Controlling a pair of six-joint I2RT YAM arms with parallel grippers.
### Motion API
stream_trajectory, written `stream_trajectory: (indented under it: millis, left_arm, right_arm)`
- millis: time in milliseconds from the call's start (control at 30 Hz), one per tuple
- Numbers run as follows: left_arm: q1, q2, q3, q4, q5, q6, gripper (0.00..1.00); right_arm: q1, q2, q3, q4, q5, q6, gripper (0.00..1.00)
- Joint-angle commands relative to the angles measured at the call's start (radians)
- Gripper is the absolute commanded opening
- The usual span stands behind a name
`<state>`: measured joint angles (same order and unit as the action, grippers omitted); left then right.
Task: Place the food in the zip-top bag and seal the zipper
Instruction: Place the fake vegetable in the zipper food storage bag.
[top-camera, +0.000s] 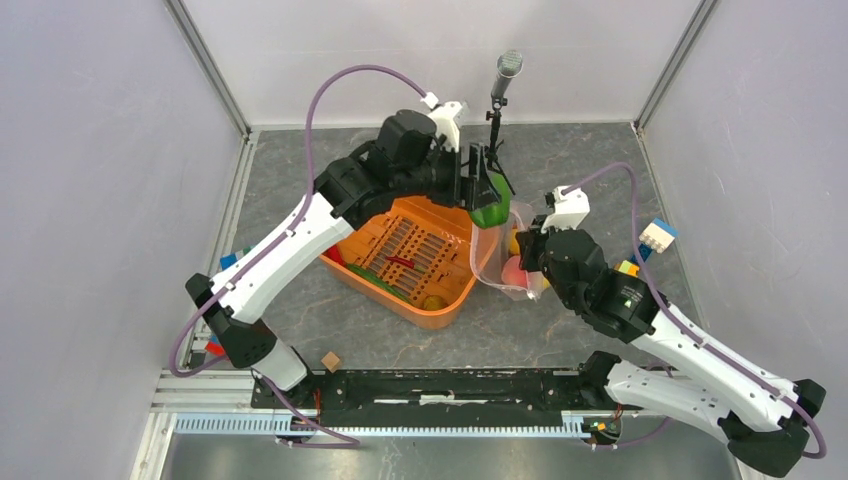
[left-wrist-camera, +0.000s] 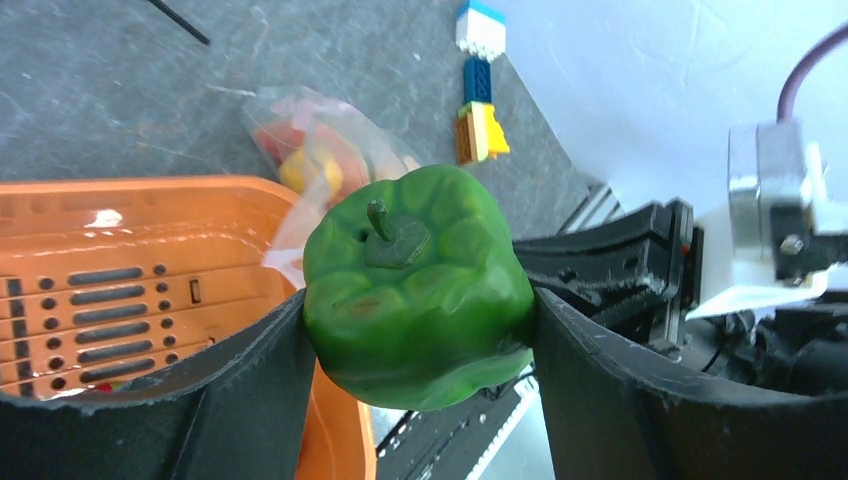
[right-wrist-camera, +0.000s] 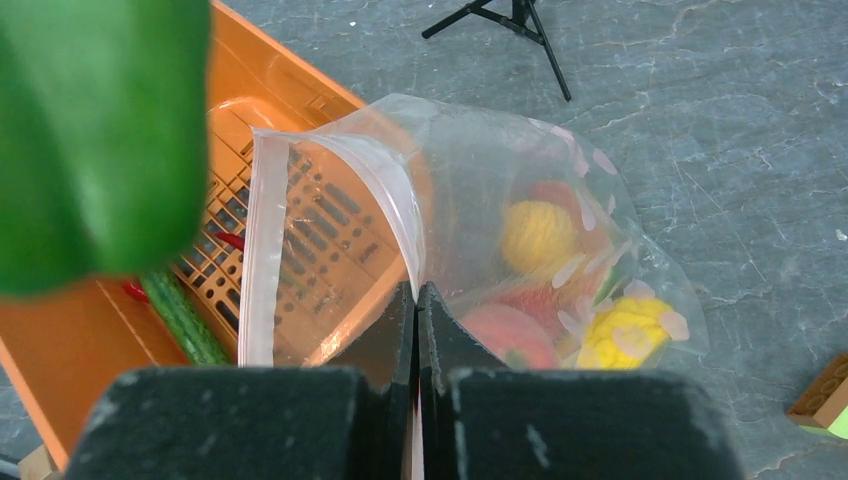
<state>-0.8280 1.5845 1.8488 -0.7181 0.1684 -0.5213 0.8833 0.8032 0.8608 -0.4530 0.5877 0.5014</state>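
Overhead view of a grey stone-patterned tabletop (top-camera: 290, 170), with two white and black robot arms reaching in from the near edge.

At the far left, a few coloured building blocks (top-camera: 228, 260) sit beside the left arm. A small wooden cube (top-camera: 330, 360) lies near its base. Left of centre stands a slotted orange basket (top-camera: 440, 318) holding a long green cucumber (top-camera: 385, 277) and a small red pepper (top-camera: 400, 262).

The left claw (top-camera: 485, 195) hangs over the basket's far right corner. Its jaws are spread wide and clamped on either side of a glossy green bell pepper (left-wrist-camera: 415, 290), whose stem faces the wrist camera. Behind it stands a black microphone stand (top-camera: 497, 110).

Just right of the basket is the zip-top bag (top-camera: 505, 265), clear with pinkish dots, its mouth held open toward the basket. The right claw (right-wrist-camera: 415, 310) is fully closed, pinching the bag's near lip. The zipper (right-wrist-camera: 258, 250), a pale strip, runs around the gaping mouth, unsealed. Inside the bag lie yellow pieces (right-wrist-camera: 540, 235) and red pieces (right-wrist-camera: 510, 335). More blocks lie at the far right.

The step in hand appears to be loading: the pepper is lifted and near the bag's mouth, but not yet in. The next move calls for carrying it over the opening, lowering it and spreading the jaws, while the right claw keeps the lip up. The pepper looks broad against the mouth and may catch on the rim. After that come the cucumber and red pepper, then pressing the zipper shut.

No brand, label or writing can be read.
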Motion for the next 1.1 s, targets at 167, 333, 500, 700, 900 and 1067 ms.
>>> stream_trajectory:
  millis: [167, 333, 500, 700, 900, 1067]
  left_arm:
    - [-0.087, -0.061, -0.130, 0.052, 0.010, 0.098, 0.43]
    - [-0.094, -0.055, -0.230, 0.111, 0.021, 0.082, 0.43]
    - [-0.094, 0.006, -0.190, 0.151, 0.057, 0.081, 0.48]
    - [-0.094, 0.101, -0.095, 0.150, 0.140, 0.103, 0.56]
    - [-0.092, 0.108, -0.063, 0.107, 0.109, 0.122, 0.92]
    - [-0.083, 0.080, -0.048, 0.077, 0.094, 0.132, 1.00]
  right_arm:
    - [-0.012, 0.027, 0.100, -0.036, -0.034, 0.041, 0.00]
    - [-0.020, -0.005, 0.075, 0.003, -0.036, 0.042, 0.00]
    - [-0.019, -0.049, 0.018, 0.059, -0.034, 0.042, 0.00]
    - [-0.019, -0.061, -0.011, 0.090, -0.029, 0.033, 0.00]
    - [-0.020, -0.045, -0.003, 0.093, -0.022, 0.006, 0.00]
    - [-0.021, -0.049, -0.016, 0.097, 0.008, -0.012, 0.00]
